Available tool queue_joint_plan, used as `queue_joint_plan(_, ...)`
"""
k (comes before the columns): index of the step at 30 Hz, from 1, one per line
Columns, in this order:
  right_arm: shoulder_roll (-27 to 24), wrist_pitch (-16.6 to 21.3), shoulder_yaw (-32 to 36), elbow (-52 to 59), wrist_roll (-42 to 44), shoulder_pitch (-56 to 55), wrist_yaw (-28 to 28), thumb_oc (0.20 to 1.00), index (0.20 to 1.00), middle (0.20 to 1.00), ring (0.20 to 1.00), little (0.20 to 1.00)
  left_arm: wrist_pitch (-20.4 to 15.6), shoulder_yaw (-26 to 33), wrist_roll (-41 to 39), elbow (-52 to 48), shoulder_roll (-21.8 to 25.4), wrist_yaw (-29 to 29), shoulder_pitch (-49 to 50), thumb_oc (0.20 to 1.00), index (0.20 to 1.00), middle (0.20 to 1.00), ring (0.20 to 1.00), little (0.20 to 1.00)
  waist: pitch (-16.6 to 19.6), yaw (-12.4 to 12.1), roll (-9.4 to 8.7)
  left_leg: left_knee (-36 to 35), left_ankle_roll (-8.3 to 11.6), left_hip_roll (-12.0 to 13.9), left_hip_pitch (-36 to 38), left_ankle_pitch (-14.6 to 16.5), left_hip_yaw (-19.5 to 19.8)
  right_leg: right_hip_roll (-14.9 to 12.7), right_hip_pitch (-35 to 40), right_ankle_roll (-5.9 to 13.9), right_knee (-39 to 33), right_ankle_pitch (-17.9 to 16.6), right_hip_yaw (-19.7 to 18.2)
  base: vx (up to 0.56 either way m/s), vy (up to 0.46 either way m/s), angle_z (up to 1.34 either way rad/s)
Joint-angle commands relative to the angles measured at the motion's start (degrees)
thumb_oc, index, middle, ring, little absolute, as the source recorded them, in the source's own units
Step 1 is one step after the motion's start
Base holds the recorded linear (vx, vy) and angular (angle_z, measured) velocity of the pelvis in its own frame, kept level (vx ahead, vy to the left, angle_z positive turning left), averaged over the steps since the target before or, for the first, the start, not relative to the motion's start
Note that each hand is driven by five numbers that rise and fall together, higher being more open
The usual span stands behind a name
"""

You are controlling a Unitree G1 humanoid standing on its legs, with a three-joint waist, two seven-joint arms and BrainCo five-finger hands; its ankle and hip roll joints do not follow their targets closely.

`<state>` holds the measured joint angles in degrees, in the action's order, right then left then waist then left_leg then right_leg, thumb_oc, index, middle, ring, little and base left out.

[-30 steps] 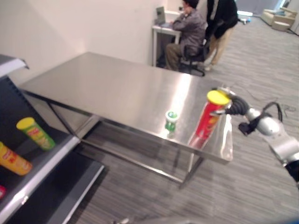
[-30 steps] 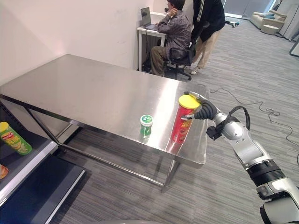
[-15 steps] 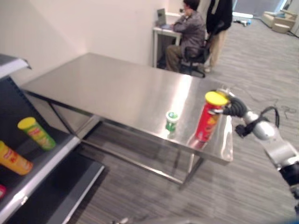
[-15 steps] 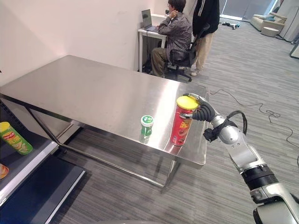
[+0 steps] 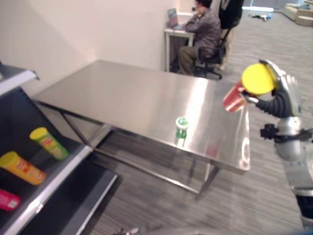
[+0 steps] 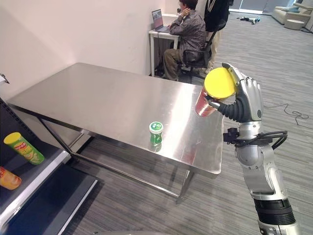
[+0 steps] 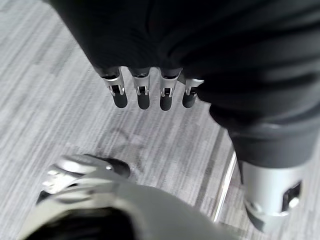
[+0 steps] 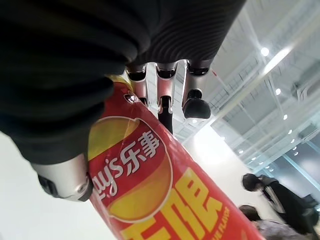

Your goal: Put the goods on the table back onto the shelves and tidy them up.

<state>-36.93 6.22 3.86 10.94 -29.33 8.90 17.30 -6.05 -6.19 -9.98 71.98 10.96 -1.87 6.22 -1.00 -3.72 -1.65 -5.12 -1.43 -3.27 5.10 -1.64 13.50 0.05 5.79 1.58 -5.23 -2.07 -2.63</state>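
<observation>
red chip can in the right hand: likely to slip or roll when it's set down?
The red chip can is a tall, smooth cylinder, so it would probably roll if laid on its side. Upright it looks tippy, being narrow for its height. The right hand grips near the yellow lid with the can tilted, so it may pivot or slip.

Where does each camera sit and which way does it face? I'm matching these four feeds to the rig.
Left eye, head: looks down at table, shelf, cup; right robot hand holds red can.
Right eye, head: same scene, slightly offset.
Left wrist: along left robot hand, fingers straight, toward floor.
Right wrist: along right robot hand, curled round the can, toward ceiling.
Both eyes and right wrist share the can.
</observation>
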Motion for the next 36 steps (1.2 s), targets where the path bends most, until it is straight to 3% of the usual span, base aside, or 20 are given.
queue_joint_plan(1, -3.0, -0.1, 0.4, -1.3, -1.0, 2.9, 2.1, 0.2, 0.2, 0.2, 0.2, 0.2, -1.0, -1.2, 1.5, 4.7, -0.7, 0.4, -3.0, 1.0, 1.0, 1.0, 1.0, 1.0, 2.0, -2.3, -1.09, 0.1, -0.77, 0.8, -1.3, 3.1, 0.7, -1.8, 1.5, 2.44, 0.6, 3.9, -3.6, -0.02, 0.052, 0.01)
queue_joint_plan(10, 1.0, -1.6, -0.7, 0.8, -1.6, 4.7, 5.4, 0.2, 0.2, 0.2, 0.2, 0.2, -1.2, -2.1, 5.2, 4.1, -0.7, 3.4, -2.7, 1.0, 1.0, 1.0, 1.0, 1.0, 1.7, -3.4, -0.47, 0.1, -1.8, -0.2, -1.9, 3.1, -0.5, -3.1, 0.2, 3.67, 0.7, 3.0, -3.9, -0.04, 0.055, -0.01)
queue_joint_plan(15, 1.8, -1.7, -3.7, -0.7, -0.5, 8.9, 5.5, 0.2, 0.2, 0.2, 0.2, 0.2, -1.3, -3.3, 4.3, 1.7, -0.2, 3.8, -3.4, 1.0, 1.0, 1.0, 1.0, 1.0, -2.3, -4.9, 0.85, 0.8, -2.28, 1.3, -3.8, 1.8, -2.2, -2.2, -7.8, 5.44, 14.0, 3.7, -2.4, -0.17, -0.041, -0.26)
queue_joint_plan(17, 2.0, -2.5, -3.9, -1.4, 0.2, 10.8, 5.9, 0.2, 0.2, 0.2, 0.2, 0.2, -0.9, -3.8, 3.6, 1.0, 0.3, 3.9, -4.1, 1.0, 1.0, 1.0, 1.0, 1.0, -3.3, -5.0, 2.02, 3.5, -1.89, 2.0, -6.4, 1.2, -0.5, -5.4, -8.5, 5.38, 18.9, 4.8, -2.1, -0.21, -0.137, -0.06)
queue_joint_plan(18, 1.9, -2.5, -3.9, -1.4, 0.2, 10.9, 5.9, 0.2, 0.2, 0.2, 0.2, 0.2, -0.8, -3.8, 3.6, 1.0, 0.2, 3.9, -4.1, 1.0, 1.0, 1.0, 1.0, 1.0, -3.3, -4.8, 1.97, 3.7, -1.88, 1.8, -6.5, 1.3, -0.4, -5.5, -8.7, 5.38, 19.2, 5.0, -2.0, -0.18, -0.237, 0.38)
queue_joint_plan(19, 1.4, -2.9, -2.2, -1.2, 0.2, 9.7, 6.0, 0.2, 0.2, 0.2, 0.2, 0.2, -0.9, -4.4, 4.5, 0.4, 0.7, 4.2, -4.2, 1.0, 1.0, 1.0, 1.0, 1.0, -2.8, -4.7, 1.85, 4.6, -1.32, 1.7, -8.1, 1.0, 1.6, -7.8, -7.2, 5.11, 21.2, 2.7, -4.5, -0.08, -0.152, 0.43)
queue_joint_plan(20, 1.5, -2.9, -2.1, -1.1, 0.2, 9.5, 6.0, 0.2, 0.2, 0.2, 0.2, 0.2, -0.8, -4.5, 4.5, 0.3, 0.7, 4.2, -4.1, 1.0, 1.0, 1.0, 1.0, 1.0, -2.8, -4.6, 1.8, 4.7, -1.34, 1.6, -8.1, 1.0, 1.8, -7.9, -7.1, 5.13, 21.2, 2.7, -4.4, -0.13, -0.247, 0.55)
queue_joint_plan(22, 0.8, -3.6, 1.7, -0.2, -1.0, 6.5, 7.4, 0.2, 0.2, 0.2, 0.2, 0.2, -1.2, -4.7, 3.8, -1.0, 1.4, 4.2, -3.9, 1.0, 1.0, 1.0, 1.0, 1.0, -1.5, -4.7, 0.14, 6.3, 0.81, 0.6, -11.7, -0.2, 4.4, -9.9, -1.8, 6.71, 19.1, -1.0, -9.9, -0.19, -0.329, 0.78)
queue_joint_plan(23, 0.8, -3.6, 1.8, -0.1, -1.0, 6.3, 7.4, 0.2, 0.2, 0.2, 0.2, 0.2, -1.2, -4.8, 3.8, -1.0, 1.5, 4.1, -3.9, 1.0, 1.0, 1.0, 1.0, 1.0, -1.5, -4.7, 0.02, 6.5, 0.78, 0.5, -11.8, -0.1, 4.5, -10.1, -1.5, 6.76, 18.7, -1.2, -9.7, -0.31, -0.365, 1.22)
queue_joint_plan(24, -0.2, -3.9, 3.7, 1.1, -1.2, 5.1, 7.4, 0.2, 0.2, 0.2, 0.2, 0.2, -1.3, -4.2, 2.0, -2.0, 2.1, 4.1, -4.3, 1.0, 1.0, 1.0, 1.0, 1.0, -1.2, -4.7, -1.07, 7.1, 2.51, 0.3, -14.1, -1.1, 6.0, -8.9, 0.4, 6.39, 15.8, 4.4, -12.8, -0.26, -0.287, 0.95)
queue_joint_plan(25, -0.1, -4.1, 5.8, 1.2, -1.3, 4.1, 8.4, 0.2, 0.2, 0.2, 0.2, 0.2, -1.6, -3.5, 1.5, -2.1, 2.2, 4.4, -4.4, 1.0, 1.0, 1.0, 1.0, 1.0, -1.2, -5.2, -1.86, 7.4, 3.99, 0.8, -16.0, -2.3, 6.9, -7.5, 2.0, 5.28, 13.1, 10.1, -13.1, -0.35, -0.39, 1.04)
queue_joint_plan(26, -0.4, -4.0, 6.6, 2.1, -1.4, 3.7, 8.9, 0.2, 0.2, 0.2, 0.2, 0.2, -1.5, -3.0, 1.2, -2.2, 2.2, 4.3, -4.5, 1.0, 1.0, 1.0, 1.0, 1.0, -1.1, -5.4, -2.17, 6.9, 4.56, 1.1, -17.1, -2.9, 7.0, -7.1, 2.4, 4.85, 11.6, 12.3, -11.9, -0.21, -0.247, 0.68)
queue_joint_plan(27, -0.4, -4.0, 6.8, 2.2, -1.4, 3.5, 8.9, 0.2, 0.2, 0.2, 0.2, 0.2, -1.5, -3.1, 1.2, -2.3, 2.3, 4.3, -4.5, 1.0, 1.0, 1.0, 1.0, 1.0, -1.0, -5.2, -1.98, 6.9, 4.72, 1.1, -17.5, -3.6, 7.5, -6.9, 2.1, 5.0, 11.4, 11.9, -11.7, -0.31, -0.35, 0.84)
queue_joint_plan(28, -1.4, -3.9, 8.7, 3.2, -1.7, 2.9, 10.5, 0.2, 0.2, 0.2, 0.2, 0.2, -1.8, -2.4, -0.3, -2.1, 1.4, 4.8, -4.4, 1.0, 1.0, 1.0, 1.0, 1.0, -1.2, -5.2, -1.85, 4.7, 6.38, 2.5, -19.8, -7.2, 9.1, -4.4, 3.4, 3.35, 7.7, 14.1, -10.2, -0.35, -0.357, 0.63)
queue_joint_plan(30, -3.3, -4.1, 11.0, 3.6, -2.5, 2.4, 12.4, 0.2, 0.2, 0.2, 0.2, 0.2, -1.7, -2.4, -0.2, -1.0, -0.2, 4.8, -3.9, 1.0, 1.0, 1.0, 1.0, 1.0, -2.6, -4.4, -1.44, 0.8, 7.35, 3.9, -21.7, -9.4, 10.5, -1.1, 3.4, 1.72, 6.6, 14.9, -10.3, -0.41, -0.395, 1.13)
queue_joint_plan(32, -4.2, -4.4, 12.0, 4.2, -2.8, 1.8, 13.1, 0.2, 0.2, 0.2, 0.2, 0.2, -1.4, -2.3, -0.9, -0.4, -0.8, 5.0, -4.2, 1.0, 1.0, 1.0, 1.0, 1.0, -3.5, -3.7, -0.91, 0.3, 7.85, 3.7, -22.8, -9.0, 10.9, 0.3, 2.5, 1.12, 7.8, 15.0, -9.7, -0.4, -0.19, 0.71)
queue_joint_plan(33, -5.4, -5.9, 14.6, 5.1, -2.9, -0.8, 13.6, 0.2, 0.2, 0.2, 0.2, 0.2, -0.7, 3.8, -10.6, 0.2, -1.8, 4.7, -3.8, 1.0, 1.0, 1.0, 1.0, 1.0, -5.1, -2.2, -1.44, 0.8, 5.85, 2.0, -23.4, -6.6, 7.4, 2.1, 0.3, 0.49, 9.9, 14.2, -9.3, -0.4, -0.109, 0.41)
queue_joint_plan(34, -5.4, -5.9, 14.7, 5.3, -3.0, -0.9, 13.5, 0.2, 0.2, 0.2, 0.2, 0.2, -0.7, 3.7, -10.7, 0.2, -1.7, 4.7, -3.8, 1.0, 1.0, 1.0, 1.0, 1.0, -5.0, -2.3, -1.28, 0.7, 5.86, 2.2, -23.6, -6.9, 7.5, 2.3, 0.0, 0.55, 10.0, 14.1, -9.3, -0.58, -0.145, 0.44)
queue_joint_plan(35, -5.1, -6.2, 17.0, 7.3, -4.2, -4.2, 12.6, 0.2, 0.2, 0.2, 0.2, 0.2, -0.7, 9.5, -14.3, 2.0, -1.7, 4.4, -2.6, 1.0, 1.0, 1.0, 1.0, 1.0, -4.8, -1.9, -2.0, 3.1, 4.81, 1.1, -21.7, -6.6, 4.5, 1.7, -0.7, 0.58, 9.7, 12.4, -8.1, -0.22, -0.031, 0.4)
queue_joint_plan(36, -4.9, -6.3, 17.2, 7.6, -4.3, -4.4, 12.5, 0.2, 0.2, 0.2, 0.2, 0.2, -0.8, 9.5, -14.3, 2.1, -1.6, 4.4, -2.7, 1.0, 1.0, 1.0, 1.0, 1.0, -4.6, -2.0, -1.9, 3.4, 4.8, 1.2, -22.1, -6.6, 4.6, 1.9, -0.9, 0.66, 9.5, 12.1, -8.1, -0.32, -0.046, 0.3)
